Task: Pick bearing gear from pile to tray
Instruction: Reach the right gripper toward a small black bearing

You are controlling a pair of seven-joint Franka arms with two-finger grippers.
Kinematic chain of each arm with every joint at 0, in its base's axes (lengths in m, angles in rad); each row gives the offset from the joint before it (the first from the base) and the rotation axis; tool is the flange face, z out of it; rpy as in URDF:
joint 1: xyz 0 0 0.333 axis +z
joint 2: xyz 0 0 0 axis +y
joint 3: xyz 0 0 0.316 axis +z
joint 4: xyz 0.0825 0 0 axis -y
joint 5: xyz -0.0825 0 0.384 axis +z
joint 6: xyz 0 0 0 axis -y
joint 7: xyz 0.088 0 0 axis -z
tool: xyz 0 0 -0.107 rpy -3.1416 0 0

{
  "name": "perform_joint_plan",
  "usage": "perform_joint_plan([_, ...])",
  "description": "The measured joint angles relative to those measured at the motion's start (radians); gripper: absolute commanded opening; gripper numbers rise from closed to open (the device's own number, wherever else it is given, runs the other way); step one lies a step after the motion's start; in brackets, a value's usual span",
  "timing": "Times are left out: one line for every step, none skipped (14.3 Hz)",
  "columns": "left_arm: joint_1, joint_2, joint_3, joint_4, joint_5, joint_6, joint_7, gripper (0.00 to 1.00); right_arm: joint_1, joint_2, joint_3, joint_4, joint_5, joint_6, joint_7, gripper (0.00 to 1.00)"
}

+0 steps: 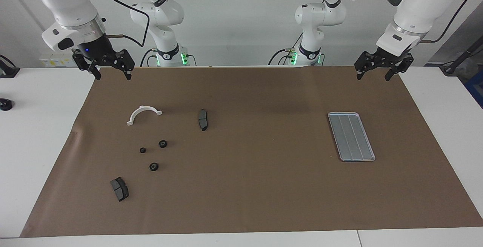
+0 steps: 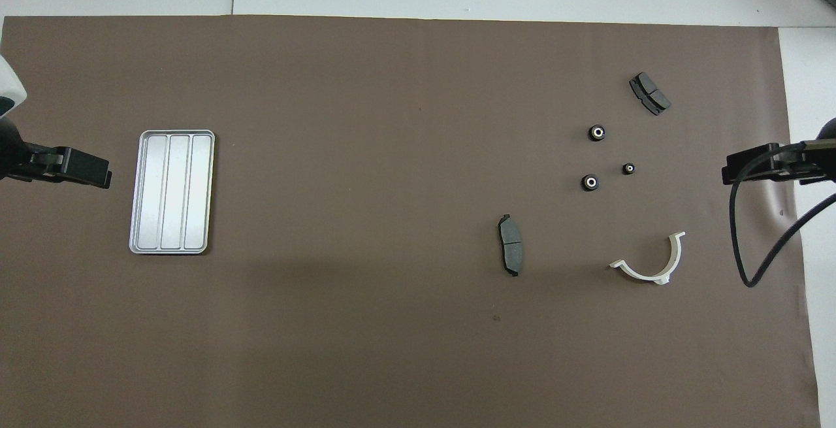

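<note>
Both the left gripper (image 1: 371,76) and right gripper (image 1: 112,75) hang wide open, empty.

Three small black bearing gears (image 1: 153,153) lie scattered among two dark brake pads (image 1: 119,189) and a white half-ring bracket (image 1: 143,114) toward the right arm's end. The grooved silver tray (image 1: 351,136) lies flat, well apart.

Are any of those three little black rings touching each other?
Apart. The overhead view shows brown mat between all three black rings.
</note>
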Motion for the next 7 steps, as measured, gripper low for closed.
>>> perform_joint_plan([0.000,0.000,0.000,0.000,0.000,0.000,0.000,1.00,0.000,0.000,0.000,-0.002,0.000,0.000,0.000,1.00])
perform_joint_plan([0.000,0.000,0.000,0.000,0.000,0.000,0.000,1.00,0.000,0.000,0.000,-0.003,0.000,0.000,0.000,1.00])
perform_joint_plan([0.000,0.000,0.000,0.000,0.000,0.000,0.000,1.00,0.000,0.000,0.000,-0.003,0.000,0.000,0.000,1.00])
perform_joint_plan([0.000,0.000,0.000,0.000,0.000,0.000,0.000,1.00,0.000,0.000,0.000,-0.004,0.000,0.000,0.000,1.00])
perform_joint_plan([0.000,0.000,0.000,0.000,0.000,0.000,0.000,1.00,0.000,0.000,0.000,-0.005,0.000,0.000,0.000,1.00])
perform_joint_plan([0.000,0.000,0.000,0.000,0.000,0.000,0.000,1.00,0.000,0.000,0.000,-0.007,0.000,0.000,0.000,1.00])
perform_joint_plan([0.000,0.000,0.000,0.000,0.000,0.000,0.000,1.00,0.000,0.000,0.000,-0.009,0.000,0.000,0.000,1.00])
